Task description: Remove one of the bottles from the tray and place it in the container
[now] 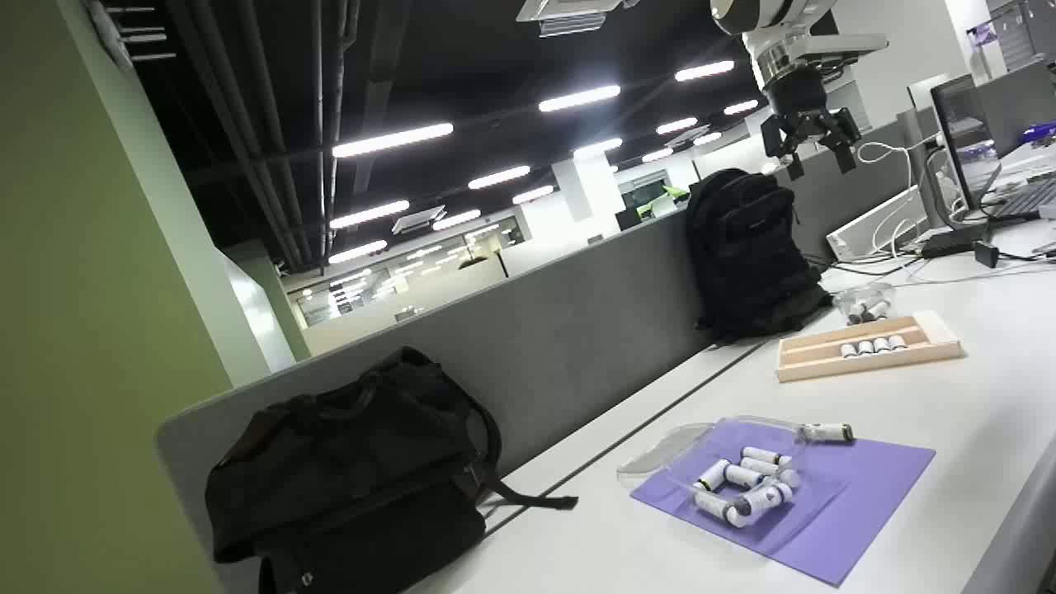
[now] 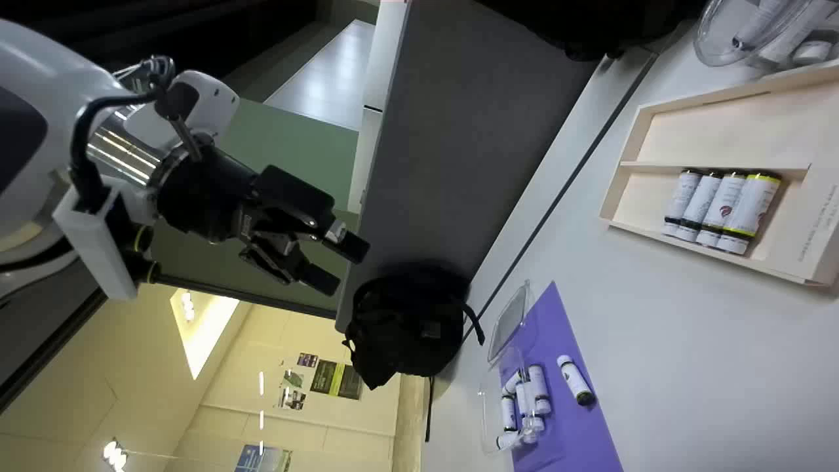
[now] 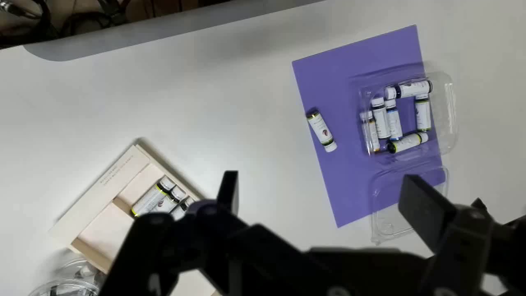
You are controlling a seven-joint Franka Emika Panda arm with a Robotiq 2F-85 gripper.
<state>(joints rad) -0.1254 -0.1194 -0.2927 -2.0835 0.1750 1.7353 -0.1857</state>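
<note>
The light-wood tray point(image 1: 858, 368) lies on the white desk and also shows in an exterior view point(image 2: 727, 134) and the wrist view point(image 3: 104, 191). Several white-labelled bottles point(image 2: 720, 208) lie side by side in one compartment; some show in the wrist view point(image 3: 153, 198). A clear plastic container point(image 3: 448, 107) stands lid-open on a purple sheet with several bottles inside. A loose bottle point(image 3: 321, 129) lies on the sheet beside it. My gripper point(image 3: 320, 185) is open and empty, high above the desk in both exterior views point(image 1: 820, 165) point(image 2: 339, 265). It hides part of the tray in the wrist view.
Another clear container point(image 1: 864, 304) with bottles stands behind the tray. The purple sheet point(image 1: 883, 478) lies nearer that camera. Two black backpacks point(image 1: 747, 256) point(image 1: 355, 478) lean on the grey partition point(image 1: 569, 346). A monitor point(image 1: 961, 136) and cables are at the far end.
</note>
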